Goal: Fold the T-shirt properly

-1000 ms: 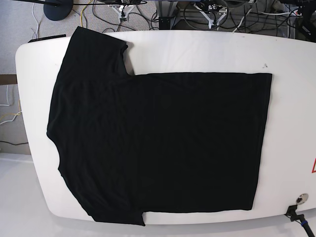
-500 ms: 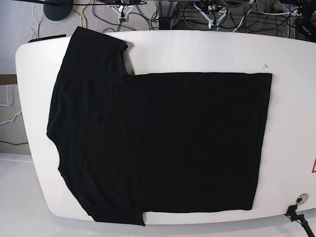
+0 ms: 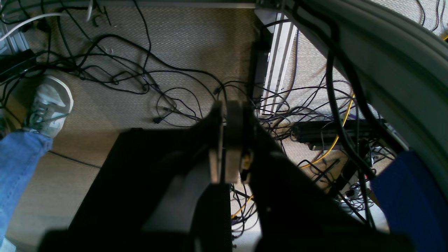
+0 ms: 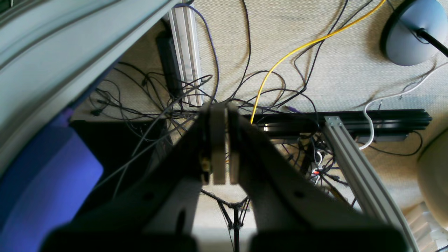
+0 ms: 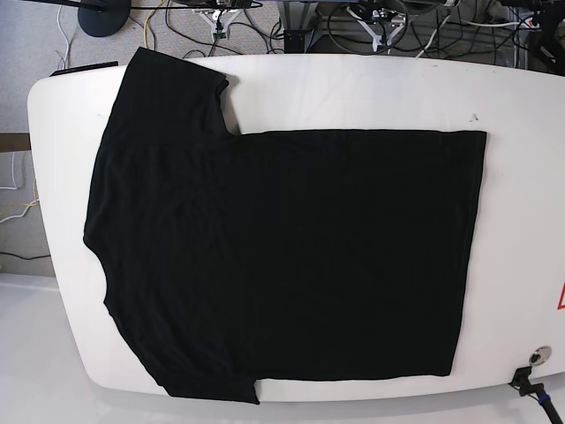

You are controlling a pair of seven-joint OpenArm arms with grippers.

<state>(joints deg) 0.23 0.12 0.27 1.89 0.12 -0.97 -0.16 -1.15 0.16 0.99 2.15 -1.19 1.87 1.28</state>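
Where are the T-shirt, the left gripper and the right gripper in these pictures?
T-shirt (image 5: pixel 335 256): base view, middle of the flat black body.
Left gripper (image 3: pixel 225 105): left wrist view, at the tips of its closed fingers.
Right gripper (image 4: pixel 219 106): right wrist view, at the tips of its closed fingers.

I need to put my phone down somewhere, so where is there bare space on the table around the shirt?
The white table is bare along the far edge above the T-shirt, and in a strip on the view's right, between the hem and the table's rim. The view's left and near edges are crowded: sleeves and shoulders reach almost to the rim.
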